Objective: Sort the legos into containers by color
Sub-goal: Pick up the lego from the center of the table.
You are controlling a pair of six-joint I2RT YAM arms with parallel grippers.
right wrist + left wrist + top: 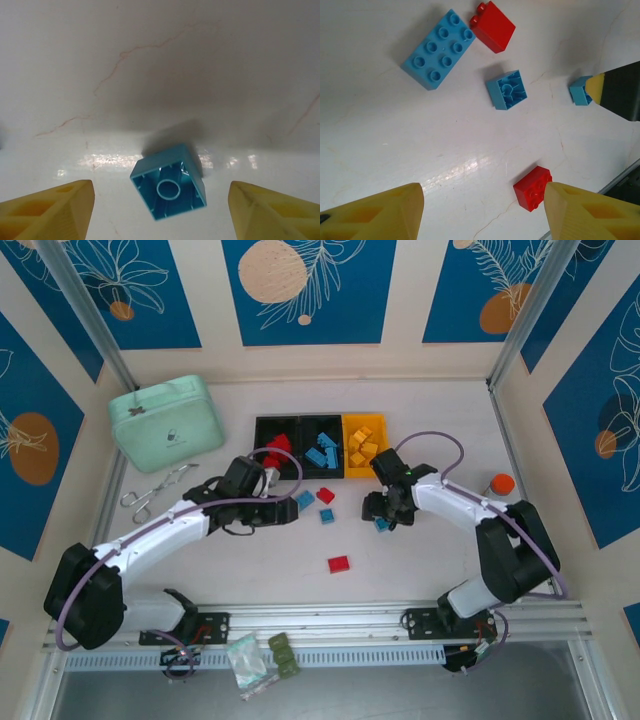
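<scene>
Lighting: bright, diffuse, from overhead; focus sharp.
Glare streaks the glossy white table (pixel 150 75) in both wrist views; a soft shadow falls just beyond the upturned blue brick (pixel 169 188).

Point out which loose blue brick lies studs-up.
The long eight-stud blue brick beside the red brick. The small blue square near it and the blue cube under the right gripper lie hollow side up.

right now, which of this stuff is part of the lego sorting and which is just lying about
Part of the job:
- loose blue legos
- loose red legos
- row of three bins
- sorted legos inside them

Just lying about:
- mint-green case
- metal scissors or forceps
- orange-capped bottle
- clear bag
- dark green blocks
</scene>
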